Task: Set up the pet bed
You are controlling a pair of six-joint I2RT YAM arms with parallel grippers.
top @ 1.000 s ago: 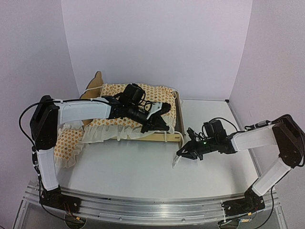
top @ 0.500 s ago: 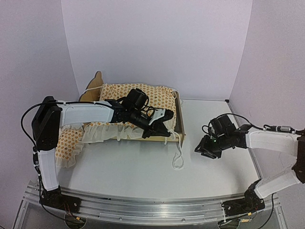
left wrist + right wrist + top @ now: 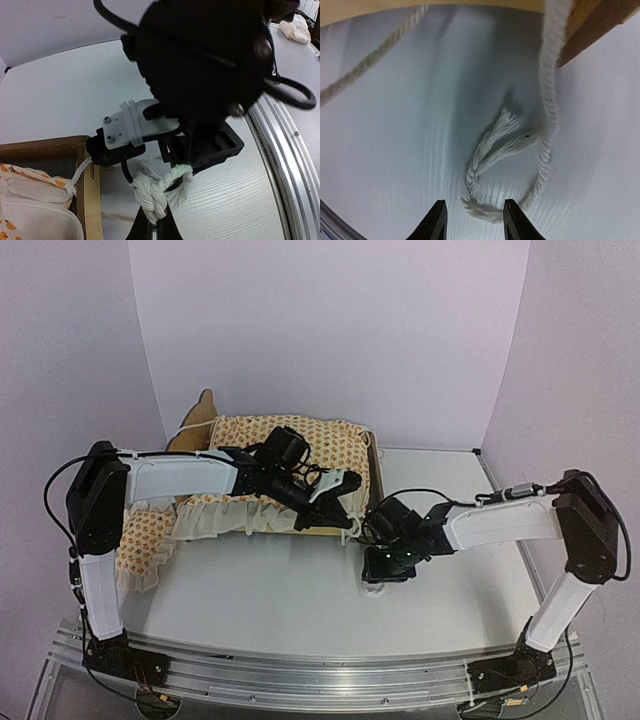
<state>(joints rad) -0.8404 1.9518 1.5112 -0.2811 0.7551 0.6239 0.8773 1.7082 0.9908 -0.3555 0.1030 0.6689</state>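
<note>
Left hand (image 3: 156, 227) clamped on knotted cord (image 3: 155, 192) at bed frame (image 3: 87, 190) corner, presumably steadying it; right hand (image 3: 472, 220) part-open astride bend of rope loop on counter (image 3: 395, 130), ready to pinch.

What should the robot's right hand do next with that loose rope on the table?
Probably lower the right gripper and close: its jaws stand open right over the loose rope lying on the table, while the left gripper pinches the knot by the bed frame.
</note>
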